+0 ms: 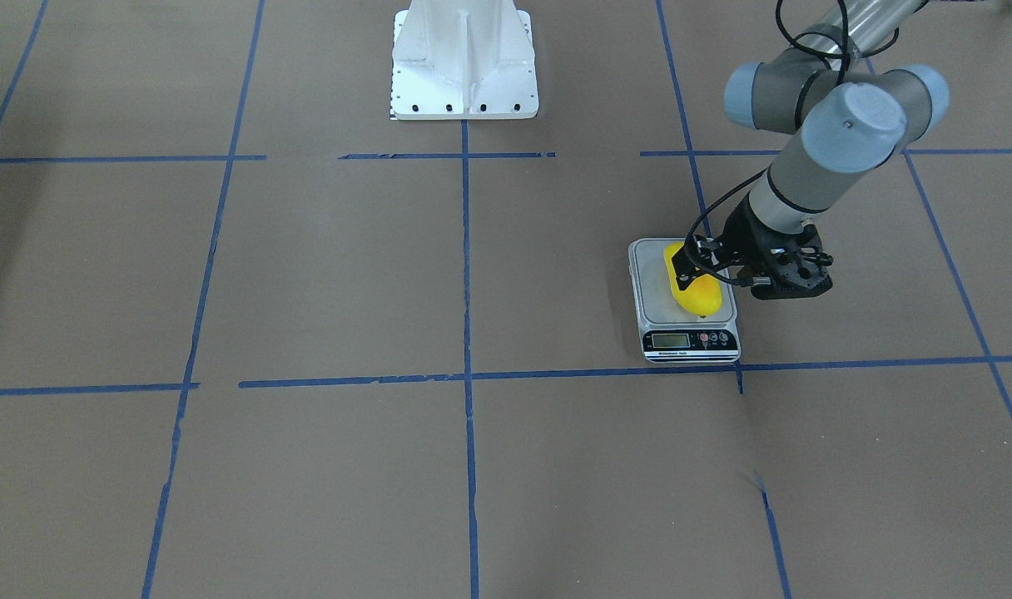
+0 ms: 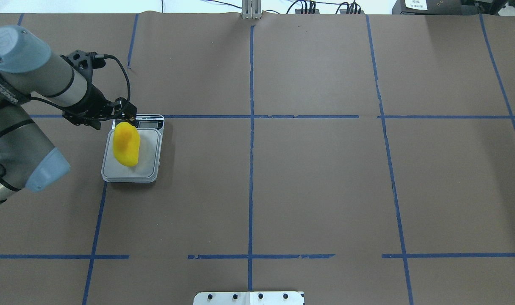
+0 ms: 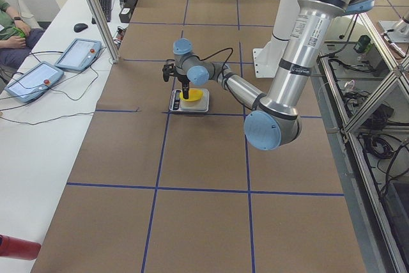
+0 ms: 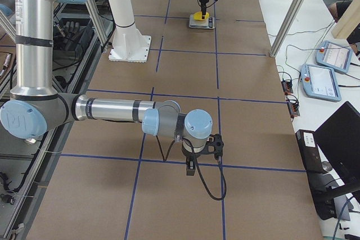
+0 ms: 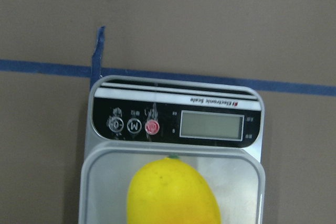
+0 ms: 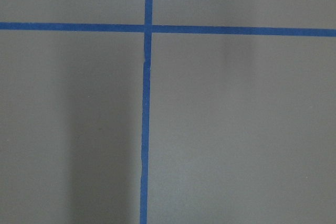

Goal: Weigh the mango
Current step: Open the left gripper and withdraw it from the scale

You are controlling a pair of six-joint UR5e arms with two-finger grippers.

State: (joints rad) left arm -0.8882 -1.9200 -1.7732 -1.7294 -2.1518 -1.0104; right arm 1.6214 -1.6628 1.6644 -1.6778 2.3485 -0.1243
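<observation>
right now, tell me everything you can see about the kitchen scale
The digital kitchen scale lies flat on the brown-papered table, its display end beside a blue tape line. Its body looks like silver-grey plastic, with a rounded rectangular platform and a black control strip. The strip holds an LCD display with no digits I can read, two dark round buttons and a red button. The mango lies lengthwise on the platform. The left gripper hangs over the display end.

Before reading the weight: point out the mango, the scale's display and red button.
mango (image 2: pixel 127 146), overhead view, fruit's middle.
display (image 5: pixel 211 125), left wrist view, screen centre.
red button (image 5: pixel 151 126), left wrist view, button face.
</observation>
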